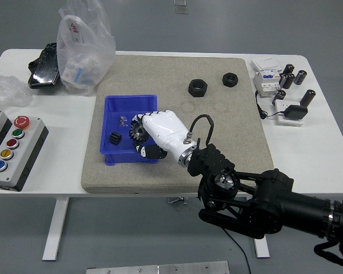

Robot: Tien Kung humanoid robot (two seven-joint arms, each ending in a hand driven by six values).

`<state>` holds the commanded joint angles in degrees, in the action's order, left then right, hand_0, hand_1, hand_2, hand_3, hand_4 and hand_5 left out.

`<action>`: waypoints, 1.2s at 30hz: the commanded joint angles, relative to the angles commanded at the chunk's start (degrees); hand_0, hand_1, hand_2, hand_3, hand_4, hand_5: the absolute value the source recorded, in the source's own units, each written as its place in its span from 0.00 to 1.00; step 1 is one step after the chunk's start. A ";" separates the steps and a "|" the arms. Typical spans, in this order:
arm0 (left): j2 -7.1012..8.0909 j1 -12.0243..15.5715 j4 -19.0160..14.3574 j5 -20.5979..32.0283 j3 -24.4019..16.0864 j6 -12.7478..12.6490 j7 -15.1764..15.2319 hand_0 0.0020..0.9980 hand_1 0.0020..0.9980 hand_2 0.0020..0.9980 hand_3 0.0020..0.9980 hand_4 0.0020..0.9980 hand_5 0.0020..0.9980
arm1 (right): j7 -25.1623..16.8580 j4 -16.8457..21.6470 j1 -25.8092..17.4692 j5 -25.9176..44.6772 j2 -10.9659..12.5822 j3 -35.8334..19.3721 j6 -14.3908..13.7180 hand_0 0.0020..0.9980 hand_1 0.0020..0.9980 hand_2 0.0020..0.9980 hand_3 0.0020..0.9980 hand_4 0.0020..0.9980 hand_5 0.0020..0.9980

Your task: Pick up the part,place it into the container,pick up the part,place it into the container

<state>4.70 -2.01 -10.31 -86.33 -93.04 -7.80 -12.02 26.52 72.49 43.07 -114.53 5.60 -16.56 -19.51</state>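
Note:
My right hand (142,137), white with black fingertips, reaches in from the lower right and is shut on a black gear (139,133). It holds the gear over the right part of the blue container (110,107). A smaller black gear (115,138) lies inside the container at its left. Two black hex nuts sit on the grey mat, one (197,88) at the middle and one (230,79) further right. The left hand is out of view.
A control box with coloured buttons (11,149) stands at the left edge. A plastic bag (83,48) and a black object (43,67) lie at the back left. Electrical parts and black cylinders (283,85) sit at the back right.

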 joint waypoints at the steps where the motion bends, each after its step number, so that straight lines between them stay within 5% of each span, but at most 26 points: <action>1: 0.02 0.00 0.00 -0.01 -0.03 0.00 0.00 0.67 0.53 0.53 0.60 0.72 0.33 | 0.07 0.05 -0.04 -0.22 0.01 -0.15 0.06 0.60 0.75 0.81 0.77 0.77 0.36; 13: 0.04 -0.04 0.00 -0.13 -0.21 0.00 0.12 0.67 0.53 0.53 0.60 0.72 0.33 | -2.31 1.13 -1.31 3.83 0.53 -2.90 -3.70 0.60 0.75 0.81 0.81 0.86 0.40; 20: 0.10 -0.15 0.00 -0.47 -0.44 0.02 0.15 0.67 0.53 0.53 0.60 0.72 0.33 | -7.59 6.18 -6.22 10.48 3.66 -11.83 -9.18 0.58 0.73 0.77 0.77 0.84 0.42; 27: 0.62 -0.22 0.00 -0.87 -0.56 0.02 0.45 0.67 0.53 0.53 0.60 0.72 0.33 | -16.85 13.34 -16.38 20.44 8.45 -25.60 -13.67 0.56 0.70 0.74 0.72 0.81 0.45; 31: 0.58 0.23 0.00 -1.01 -0.44 0.05 0.56 0.67 0.53 0.53 0.60 0.72 0.33 | -23.37 15.50 -23.23 28.02 10.25 -32.97 -13.48 0.55 0.69 0.72 0.69 0.81 0.45; 36: 0.37 0.23 0.00 -0.08 1.41 0.23 1.34 0.67 0.53 0.53 0.61 0.72 0.33 | -33.04 12.49 -30.97 39.02 9.97 -40.91 -8.16 0.57 0.67 0.70 0.67 0.80 0.46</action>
<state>5.07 -1.78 -10.31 -86.41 -91.63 -7.57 -10.68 -6.52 84.98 12.09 -75.51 15.57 -57.47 -27.67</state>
